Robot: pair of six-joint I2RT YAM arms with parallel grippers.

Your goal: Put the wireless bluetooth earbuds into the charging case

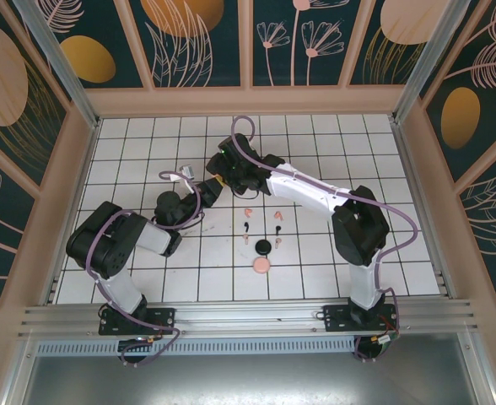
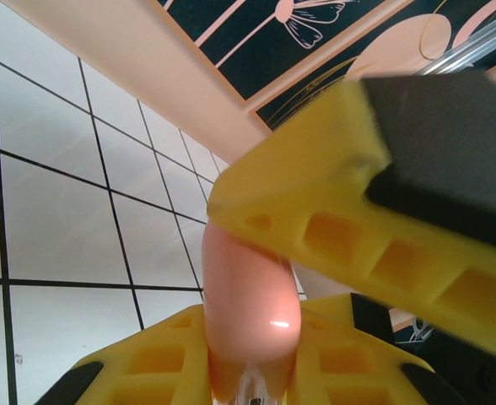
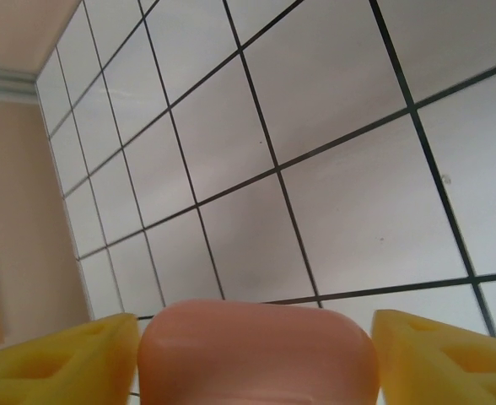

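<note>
Tiny earbuds (image 1: 248, 211) (pink, black, peach) lie loose beside a black case (image 1: 263, 246) and pink case (image 1: 261, 266), with a peach case (image 2: 248, 295) between jaws.

We see a white tiled tabletop (image 1: 374, 152) with thin black grid lines filling the middle of the top view. A plain peach border wall (image 1: 248, 101) rims it. Above stand dark teal panels (image 1: 202, 42) drawn with pink flowers, leaves and orange ovals. Silver metal posts (image 1: 54, 59) slant across both upper corners. A ribbed aluminium rail (image 1: 248, 316) and a slotted grey strip (image 1: 248, 346) run across the bottom.
</note>
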